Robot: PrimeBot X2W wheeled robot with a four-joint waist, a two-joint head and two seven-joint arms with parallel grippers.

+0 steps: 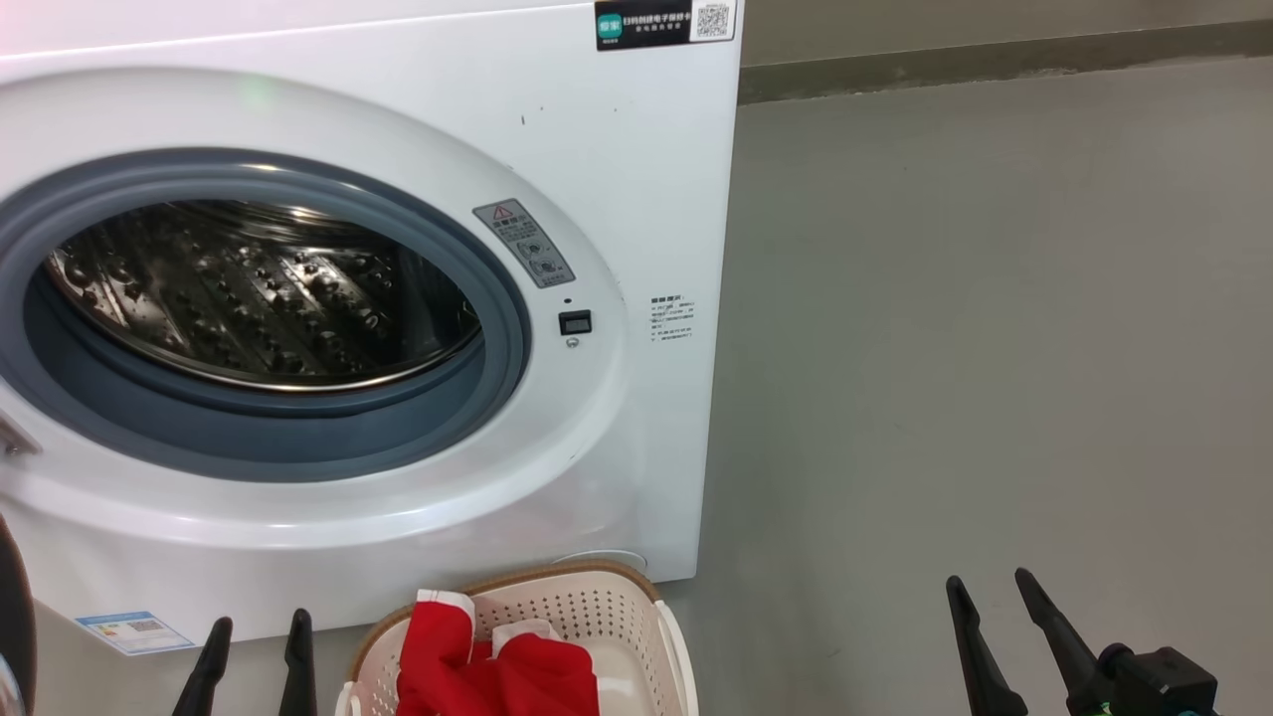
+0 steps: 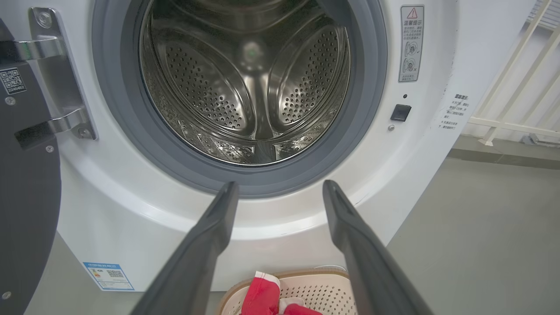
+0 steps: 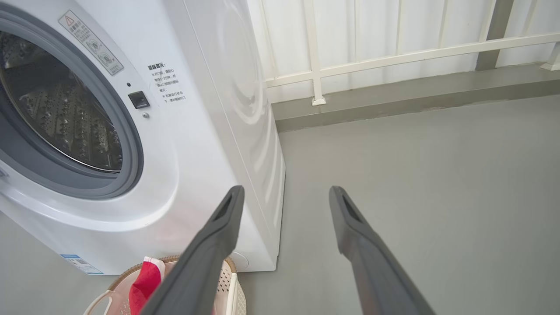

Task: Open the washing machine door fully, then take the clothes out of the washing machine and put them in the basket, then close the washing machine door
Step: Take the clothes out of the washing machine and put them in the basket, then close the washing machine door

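While both arms hung low before the open machine, the left gripper (image 1: 261, 622) had its two dark fingers spread apart with nothing between them, and the right gripper (image 1: 988, 580) was spread just as wide and equally bare. Ahead of the left gripper and above its fingertips stood the washing machine (image 1: 636, 199), its round mouth uncovered. A grey rubber ring (image 2: 372, 109) circled the perforated steel drum (image 2: 245, 87), whose bare metal walls showed. The washing machine door (image 2: 26, 197) stood swung open off to the left of the left gripper, hanging from a metal hinge (image 2: 57, 83) at the mouth's left side. Just to the right of the left gripper's fingers sat the basket (image 1: 597, 607), close before the foot of the machine; it lay between the two grippers, far nearer the left one. The clothes (image 1: 497, 671) lay inside the basket, red with white trim, heaped toward the side nearest the left gripper. The right gripper hung well apart from the basket over the grey floor (image 1: 995, 348), with the machine's side panel to its left and a white railing (image 3: 393, 57) beyond its fingertips
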